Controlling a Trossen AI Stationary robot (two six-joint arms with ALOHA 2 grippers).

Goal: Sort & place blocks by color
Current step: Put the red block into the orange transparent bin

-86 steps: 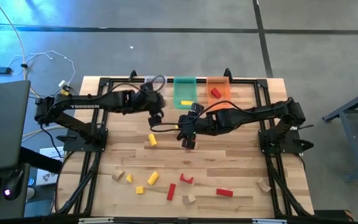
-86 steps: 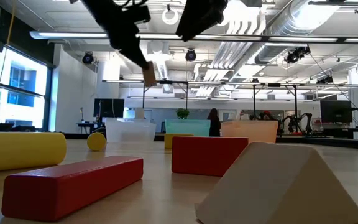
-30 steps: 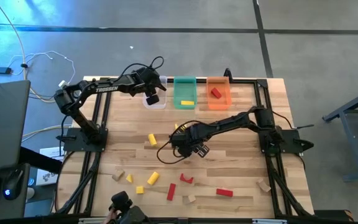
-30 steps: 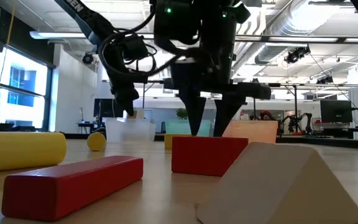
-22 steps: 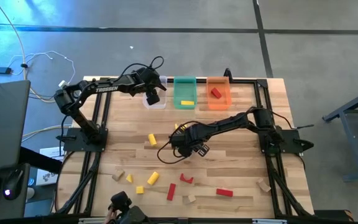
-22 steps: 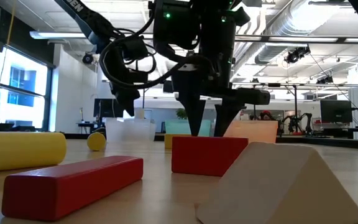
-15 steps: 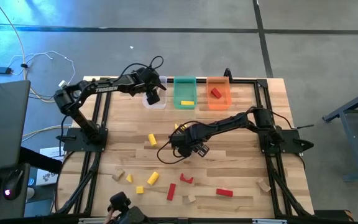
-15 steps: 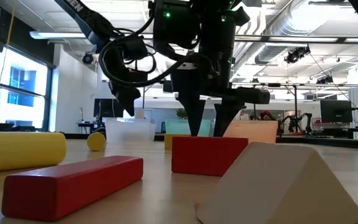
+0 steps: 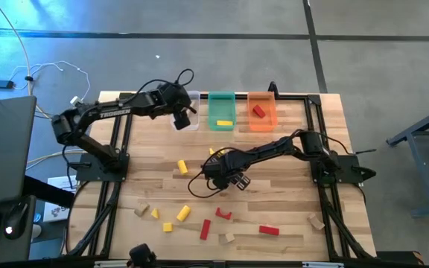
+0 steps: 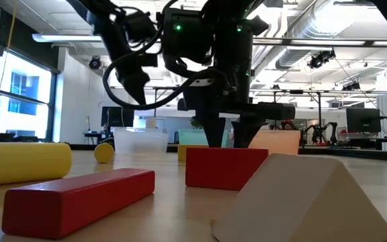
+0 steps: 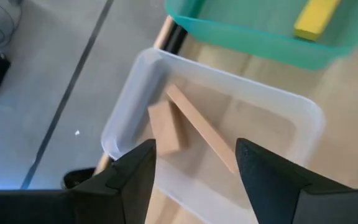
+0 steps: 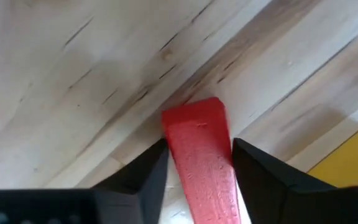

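1. Over the clear bin (image 11: 126,106) at the back of the desk (image 9: 289,193), the left tool (image 9: 183,119) had just spread its fingers partway and hung empty. Two tan blocks (image 11: 166,127) lay in the bin under it, a squat one and a thin slat leaning across it.
2. That suggested one tan piece was newly dropped where it belonged, so the left arm was free for another.
3. At mid-desk the right tool (image 9: 233,179) had come down and was narrowing onto a red block (image 12: 197,143). The wrist view showed both fingers against its long sides, with the block still flat on the desk.
4. That grasp looked nearly made. By colour, its likely goal was the orange bin (image 9: 249,112), which already held a red piece (image 9: 258,111).
5. The green bin (image 9: 211,112) held one yellow bar (image 9: 224,123). Another yellow block (image 12: 347,162) sat just beside the red one.
6. Most pieces still waited near the front edge, among them a yellow cylinder (image 10: 22,161), a red bar (image 10: 79,198) and a tan wedge (image 10: 301,195).
7. The blocks were painted or bare wood, matte and square-edged, apart from the round cylinder. The bins were thin translucent plastic with rounded rims. The desk was pale planks with dark grain streaks.
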